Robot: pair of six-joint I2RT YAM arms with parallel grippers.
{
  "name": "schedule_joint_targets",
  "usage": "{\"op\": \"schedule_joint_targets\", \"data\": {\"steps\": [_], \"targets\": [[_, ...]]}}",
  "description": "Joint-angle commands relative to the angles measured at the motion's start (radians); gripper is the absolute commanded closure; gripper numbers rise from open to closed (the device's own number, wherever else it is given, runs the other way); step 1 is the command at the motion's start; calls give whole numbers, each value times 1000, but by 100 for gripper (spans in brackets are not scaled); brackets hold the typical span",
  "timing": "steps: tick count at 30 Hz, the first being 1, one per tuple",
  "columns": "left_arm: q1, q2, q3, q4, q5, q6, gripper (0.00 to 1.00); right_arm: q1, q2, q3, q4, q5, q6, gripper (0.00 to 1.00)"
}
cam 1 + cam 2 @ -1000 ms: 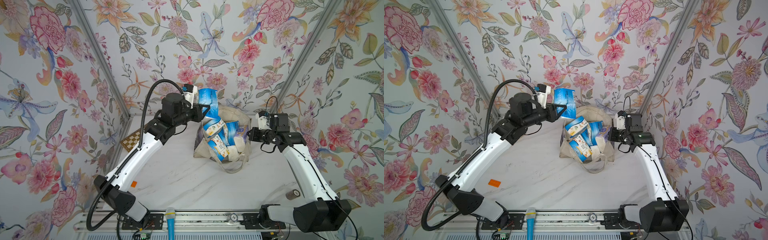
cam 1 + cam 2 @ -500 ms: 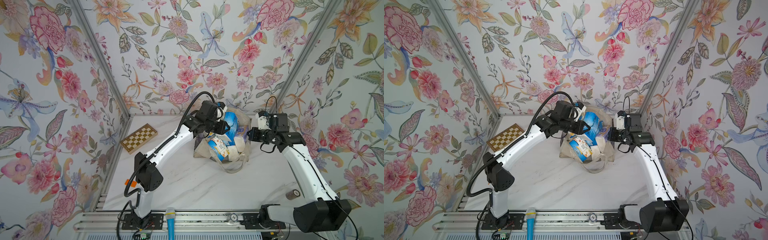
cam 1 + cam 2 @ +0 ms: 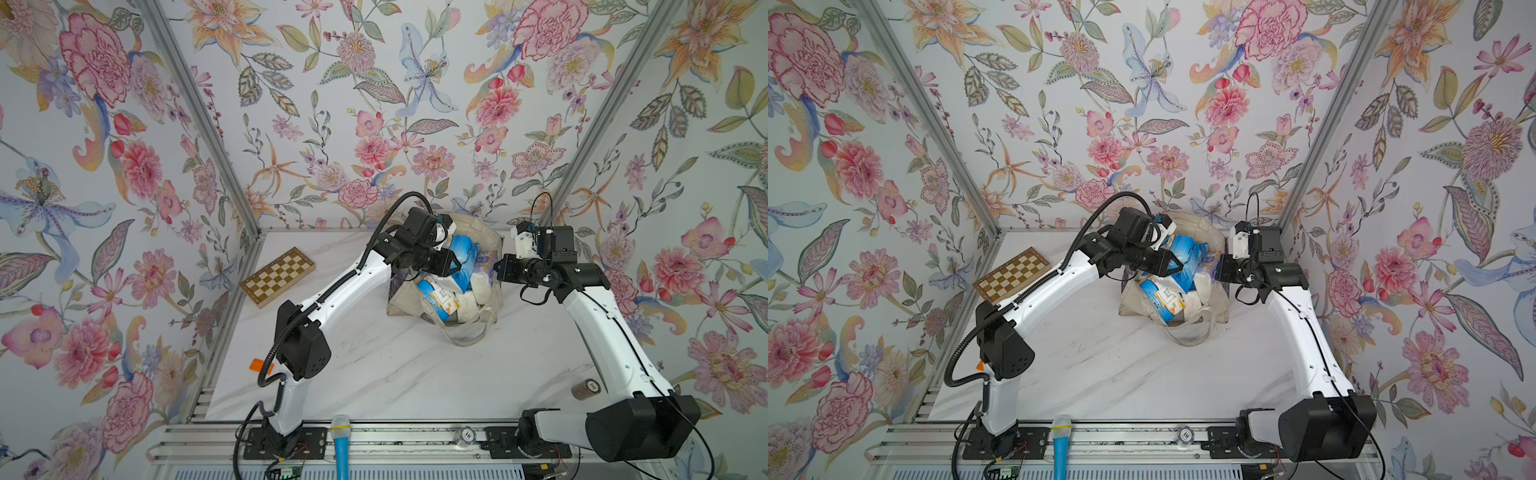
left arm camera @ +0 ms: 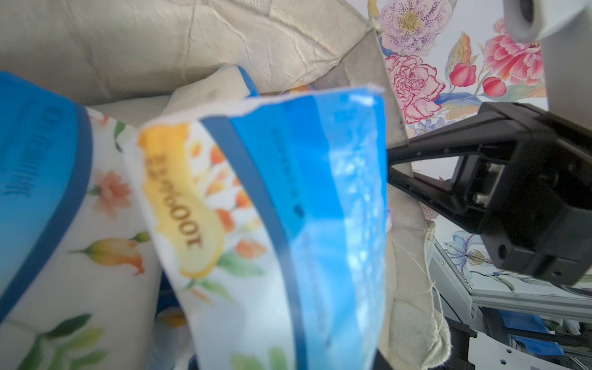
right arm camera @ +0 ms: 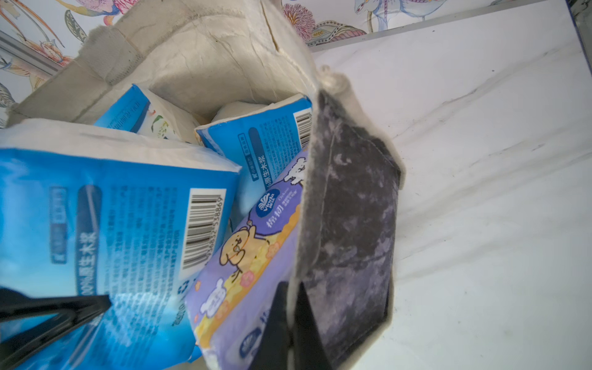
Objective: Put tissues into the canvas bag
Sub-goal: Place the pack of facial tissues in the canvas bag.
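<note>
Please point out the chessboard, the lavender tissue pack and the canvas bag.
chessboard (image 3: 277, 276), in a top view, checkered face.
lavender tissue pack (image 5: 243, 250), right wrist view, cartoon-printed face.
canvas bag (image 5: 205, 64), right wrist view, inner wall.

Wooden chessboard (image 3: 277, 277) is lying flat by the left wall, blue microphone (image 3: 340, 444) is resting across the front rail, small brown cylinder (image 3: 585, 389) is sitting far right

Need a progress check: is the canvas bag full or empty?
Nearly full: tissue packs crowd the canvas bag up to its open mouth.
</note>
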Motion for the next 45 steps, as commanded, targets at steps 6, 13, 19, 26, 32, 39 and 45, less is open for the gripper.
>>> {"op": "schedule_joint_targets", "data": {"steps": [6,13,19,26,32,39,45], "targets": [[-2,131,88,-128,4,44,54,2,16,43,56,-18,-7,99],[18,128,149,-201,-54,92,23,-2,17,46,56,-14,-8,89],[42,90,165,-87,27,61,13,-2,10,48,56,-14,-3,82],[68,73,237,-11,70,39,11,-2,-11,52,56,0,-4,73],[95,52,239,26,89,29,11,-2,-14,50,55,4,-3,70],[117,20,205,61,90,23,11,-4,-19,50,58,7,-3,64],[138,-3,203,56,72,32,14,-8,-21,45,59,9,-3,62]]}}
